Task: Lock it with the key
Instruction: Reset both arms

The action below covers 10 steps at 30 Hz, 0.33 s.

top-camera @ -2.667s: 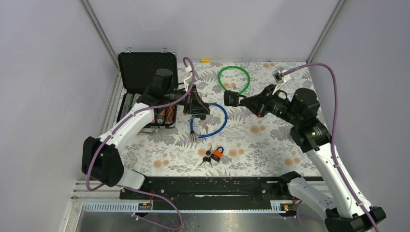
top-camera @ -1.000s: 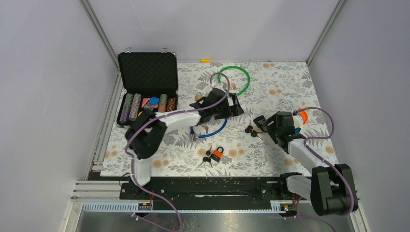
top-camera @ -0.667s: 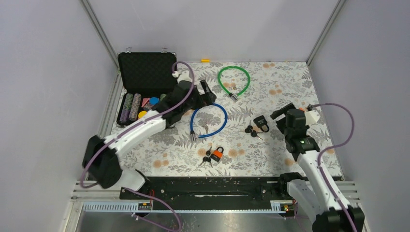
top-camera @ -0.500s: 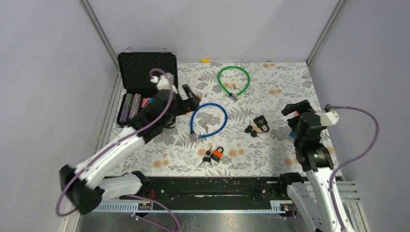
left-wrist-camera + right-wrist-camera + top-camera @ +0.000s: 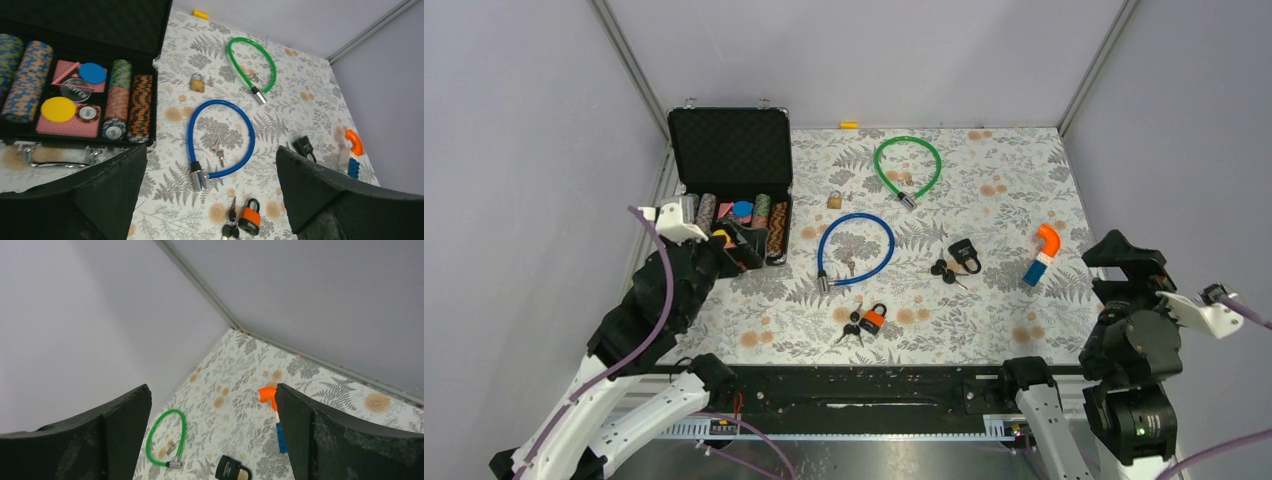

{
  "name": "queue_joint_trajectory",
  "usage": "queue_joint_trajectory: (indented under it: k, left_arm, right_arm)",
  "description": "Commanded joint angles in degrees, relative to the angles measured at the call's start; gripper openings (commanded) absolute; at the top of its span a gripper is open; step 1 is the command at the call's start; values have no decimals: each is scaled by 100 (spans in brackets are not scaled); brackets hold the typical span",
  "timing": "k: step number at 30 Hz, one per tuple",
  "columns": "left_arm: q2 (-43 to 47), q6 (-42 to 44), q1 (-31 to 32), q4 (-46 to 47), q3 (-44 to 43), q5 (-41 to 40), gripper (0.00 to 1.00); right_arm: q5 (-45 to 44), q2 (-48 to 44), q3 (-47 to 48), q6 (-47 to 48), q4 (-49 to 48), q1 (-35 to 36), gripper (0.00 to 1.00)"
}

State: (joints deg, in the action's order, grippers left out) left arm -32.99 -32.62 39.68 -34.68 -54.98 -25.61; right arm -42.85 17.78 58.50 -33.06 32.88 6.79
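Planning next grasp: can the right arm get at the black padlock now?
Probably yes: right gripper open and empty, black padlock uncovered. An orange-and-blue piece lies between them but low; the arm could likely pass above it.

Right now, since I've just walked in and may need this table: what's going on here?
Nothing is being handled at this moment. The left tool hangs open by the near edge of the chip case, and the right tool stands open at the table's right side, near the orange and blue piece. The black padlock lies with its keys beside it, touched by neither arm. The blue cable lock, green cable lock, orange padlock and brass padlock lie loose too.
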Motion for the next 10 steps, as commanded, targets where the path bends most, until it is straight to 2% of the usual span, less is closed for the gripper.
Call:
queue_joint_trajectory:
  k: [1, 10]
  left_arm:
    - [380, 159, 3, -512, -192, -440, 99]
    - [647, 291, 5, -642, -229, -353, 99]
  right_arm:
    - [-750, -180, 408, 491, 55, -19, 99]
    - [-601, -192, 437, 449, 34, -19, 100]
